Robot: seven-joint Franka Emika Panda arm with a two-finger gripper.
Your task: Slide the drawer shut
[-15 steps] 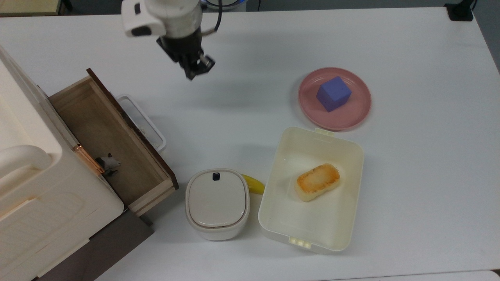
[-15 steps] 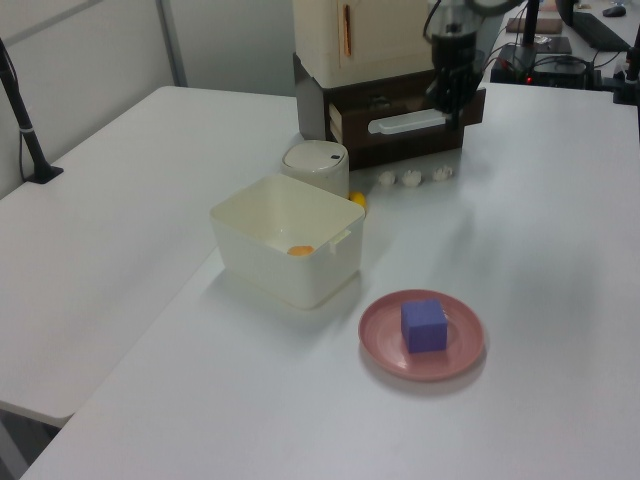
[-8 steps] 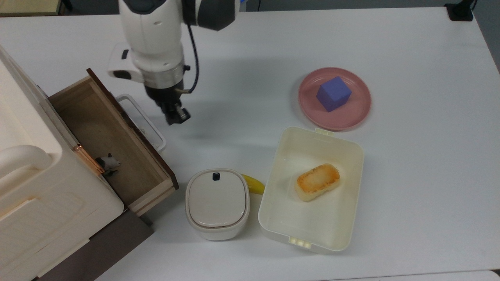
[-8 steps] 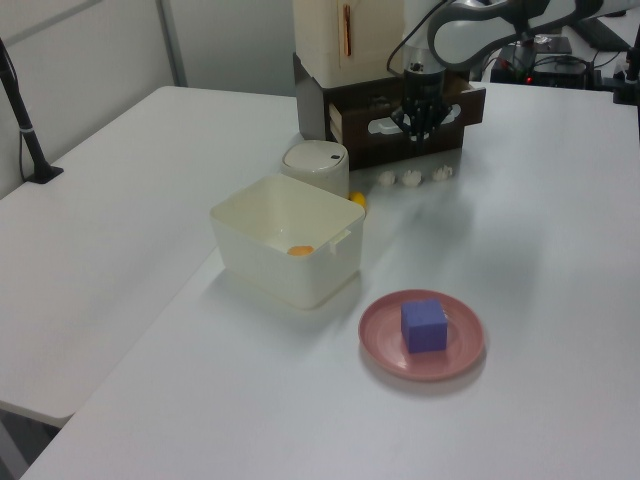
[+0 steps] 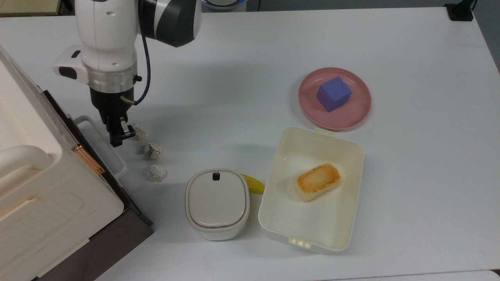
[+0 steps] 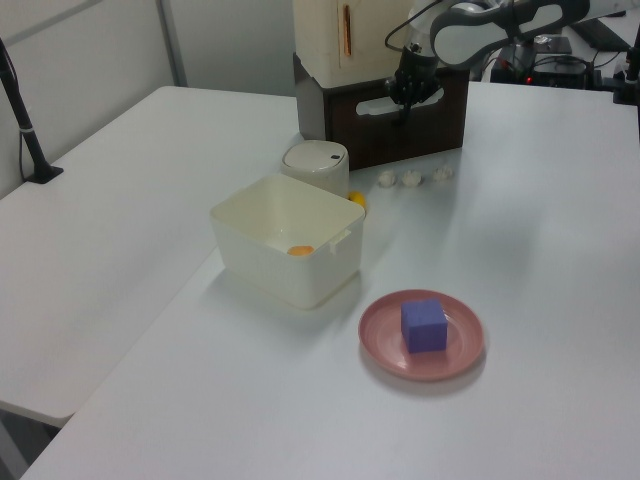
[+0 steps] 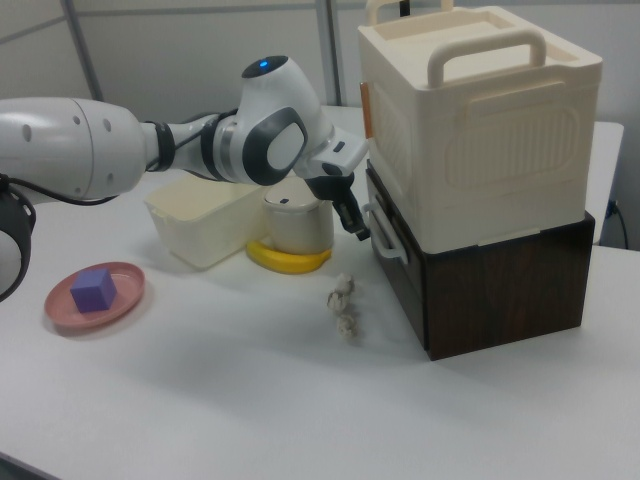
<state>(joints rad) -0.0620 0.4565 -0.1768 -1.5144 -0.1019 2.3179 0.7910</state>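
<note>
The tub [image 5: 273,218] holds a toasted bun [image 5: 317,182]; drawer [image 5: 84,146] pushed in (claw [image 5: 117,134] grip unclear).

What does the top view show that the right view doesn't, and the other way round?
Top view: the toasted bread lying in the cream tub. Right view: the banana's whole curve by the white bin. Both: the drawer pushed in, the pincer by its handle, three crumpled lumps, the purple cube on the pink plate.
</note>
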